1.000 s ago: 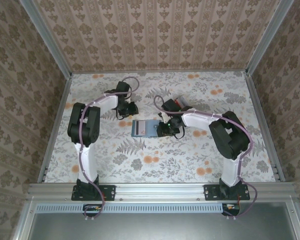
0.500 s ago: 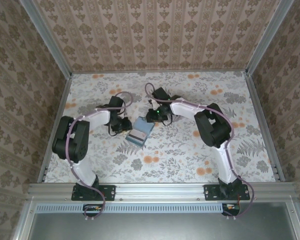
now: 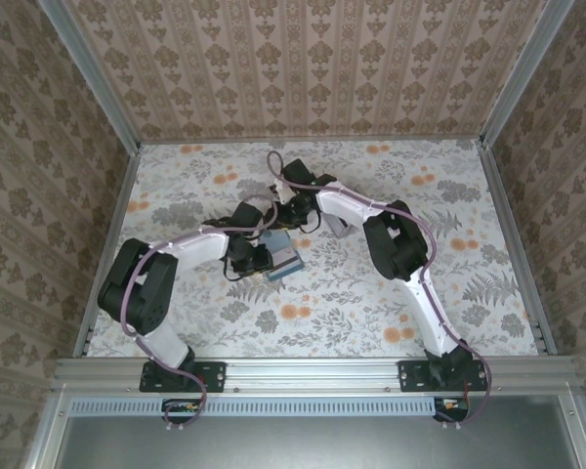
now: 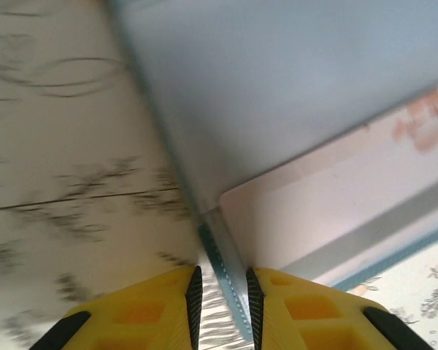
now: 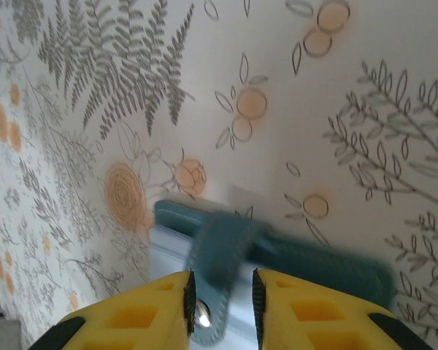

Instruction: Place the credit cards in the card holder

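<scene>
The table (image 3: 400,293) is covered by a pale surface printed with grey ferns (image 3: 258,285) and orange blossoms (image 3: 295,312). Blossom clusters are also seen toward 1 o'clock, 5 o'clock and 11 o'clock. The surface is bounded by metal rails, the widest rail (image 3: 313,369) being set along the 6 o'clock edge. The teal card holder (image 3: 283,256) is found just off the table's middle, toward 9 o'clock, opened out with its lighter blue inner face turned upward. Whether it is laid flat on the surface or raised slightly cannot be told.
</scene>
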`<state>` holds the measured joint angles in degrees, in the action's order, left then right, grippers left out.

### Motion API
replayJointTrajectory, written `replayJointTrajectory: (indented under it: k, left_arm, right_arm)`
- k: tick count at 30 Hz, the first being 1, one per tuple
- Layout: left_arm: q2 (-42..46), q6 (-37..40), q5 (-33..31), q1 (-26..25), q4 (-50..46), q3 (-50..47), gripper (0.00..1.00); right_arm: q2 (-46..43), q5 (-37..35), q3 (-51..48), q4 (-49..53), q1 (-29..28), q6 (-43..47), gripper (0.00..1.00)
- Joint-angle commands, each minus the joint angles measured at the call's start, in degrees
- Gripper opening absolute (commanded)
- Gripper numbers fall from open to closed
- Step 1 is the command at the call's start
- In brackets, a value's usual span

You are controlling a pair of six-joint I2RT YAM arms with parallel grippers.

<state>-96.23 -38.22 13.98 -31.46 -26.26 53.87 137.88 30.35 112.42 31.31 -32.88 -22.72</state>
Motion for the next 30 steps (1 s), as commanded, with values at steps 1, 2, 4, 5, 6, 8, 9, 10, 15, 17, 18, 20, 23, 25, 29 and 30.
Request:
replayJointTrajectory:
  k: [1,2,4,5,6,8,9,10,15,17,18,20,23,25,29,30]
  left_arm:
    - [-2.57,-1.69,0.52,-1.47,0.37,2.68,0.27]
    - [-2.86,-1.54,0.52,-1.63,0.25,2.86,0.27]
    - [-3.11,-1.47,0.76,-1.76,0.42,2.79,0.27]
    - [-3.23,-1.43,1.19,-1.76,0.61,2.94,0.27]
    - [-3.42,-1.43,1.56,-1.91,0.82,3.27,0.28]
    - [-4.14,-1.56,1.67,-2.82,1.2,4.5,0.28]
    - [-4.91,-1.66,1.71,-3.37,1.18,5.62,0.28]
    - [-6.09,-1.68,1.92,-3.96,1.2,6.87,0.28]
    - [-11.42,-1.6,3.11,-6.18,0.79,13.93,0.28]
    - [-12.46,-1.11,3.34,-6.7,-0.27,16.83,0.28]
    - [-12.66,-0.67,3.27,-6.84,-1.07,18.39,0.28]
    - [-12.84,0.22,3.16,-6.94,-1.93,20.67,0.28]
    - [-14.1,1.83,2.83,-6.73,-4.23,25.41,0.28]
    - [-15.41,2.69,2.73,-6.42,-5.56,28.99,0.29]
    - [-18.18,2.51,3.33,-5.39,-5.52,34.17,0.31]
    - [-19.2,2.45,3.59,-5.15,-5.47,35.84,0.31]
  right_arm:
    - [-8.0,-2.8,-2.47,3.88,1.53,3.07,0.31]
    - [-9.82,-3.9,-3.73,4.05,2.04,3.54,0.31]
    - [-13.49,-5.22,-6.47,3.89,3.3,4.09,0.31]
    - [-15.02,-5.85,-7.8,3.72,3.92,4.12,0.31]
    - [-16.74,-6.68,-9.59,3.38,4.57,4.09,0.31]
    - [-20.19,-8.42,-13.02,2.67,5.9,4.09,0.31]
    - [-22.02,-9.63,-14.85,2.2,6.66,4.09,0.32]
    - [-23.72,-10.67,-16.72,1.71,7.5,4.12,0.32]
    - [-29.78,-14.55,-22.79,1.44,12.26,5.7,0.32]
    - [-31.15,-16.42,-24.01,2.34,13.99,7.25,0.33]
    - [-31.76,-17.96,-24.38,2.92,14.94,7.92,0.35]
    - [-32.27,-19.61,-24.62,3.85,16.76,9.39,0.39]
    - [-31.9,-22.33,-23.94,5.72,18.83,11.78,0.42]
    - [-31.3,-23.57,-22.9,7.16,19.95,13.57,0.47]
    - [-29.65,-24.57,-20.83,9.74,20.93,16.47,0.53]
    - [-29.15,-24.72,-20.21,10.51,21.09,17.33,0.54]
